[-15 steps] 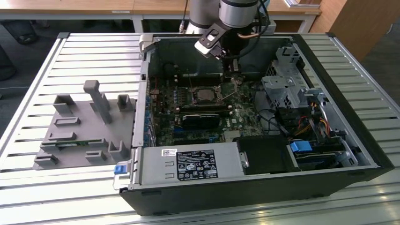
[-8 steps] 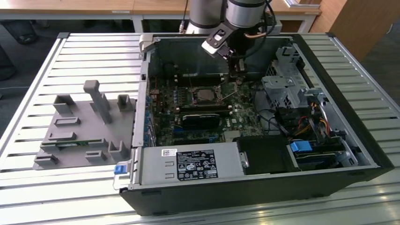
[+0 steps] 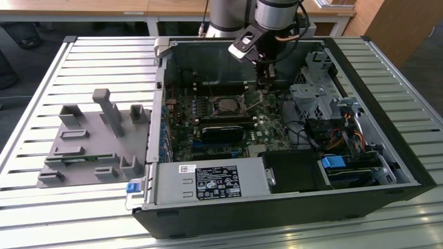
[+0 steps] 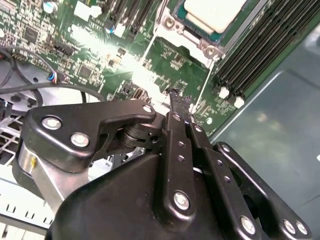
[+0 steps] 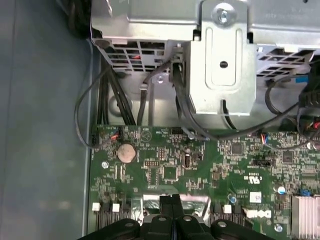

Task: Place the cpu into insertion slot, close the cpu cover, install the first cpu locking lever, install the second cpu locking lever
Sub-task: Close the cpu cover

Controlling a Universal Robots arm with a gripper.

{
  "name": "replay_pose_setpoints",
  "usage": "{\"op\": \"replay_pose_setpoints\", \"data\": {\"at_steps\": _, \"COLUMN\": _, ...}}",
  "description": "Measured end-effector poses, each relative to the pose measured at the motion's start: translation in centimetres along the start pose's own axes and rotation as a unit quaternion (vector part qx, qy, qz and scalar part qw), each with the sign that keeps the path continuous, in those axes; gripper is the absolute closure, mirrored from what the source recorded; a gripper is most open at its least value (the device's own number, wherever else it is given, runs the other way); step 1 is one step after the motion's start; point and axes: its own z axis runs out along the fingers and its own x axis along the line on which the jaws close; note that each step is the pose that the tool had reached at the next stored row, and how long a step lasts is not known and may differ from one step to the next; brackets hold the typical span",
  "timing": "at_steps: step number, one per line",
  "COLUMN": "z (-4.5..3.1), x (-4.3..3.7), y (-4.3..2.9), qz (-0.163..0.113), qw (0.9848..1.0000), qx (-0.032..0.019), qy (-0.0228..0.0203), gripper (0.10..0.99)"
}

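Table [image 3: 90, 52]: slatted metal, carries everything.
Grey fixture [image 3: 90, 140]: at the exterior view's left, moulded holders; one low holder has a thin green strip in it, the rest look bare.
Computer case [image 3: 277, 220]: lies open, side panel off; holds the green board [image 5: 170, 165], power supply [image 3: 207, 182], cables and drive cage [image 3: 315, 98].
Insertion slot [image 3: 215, 105]: middle of the board, beside the memory slots [image 4: 255, 50].
Cpu [image 4: 215, 12]: seated in the slot, silvery face up, showing through the window of the cpu cover [image 4: 167, 22], which lies flat over it.
Cpu handling: probably light, stiff, thin and fragile underneath (edges only, never the face).
Locking lever [image 3: 253, 106]: thin wire rod slanting up off the socket corner, so not latched; likely springy and slick, best caught near its free end.
Hand [image 4: 175, 95]: just right of the socket in the exterior view, tip low over the board near the lever's free end; fingers pressed together, nothing visible between them.
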Motion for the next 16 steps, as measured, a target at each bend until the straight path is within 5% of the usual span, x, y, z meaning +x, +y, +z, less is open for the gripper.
{"op": "replay_pose_setpoints", "data": {"at_steps": 16, "z": 0.19, "x": 0.02, "y": 1.86, "qz": 0.002, "qw": 1.0000, "qx": 0.0011, "qy": -0.0002, "gripper": 0.980}}
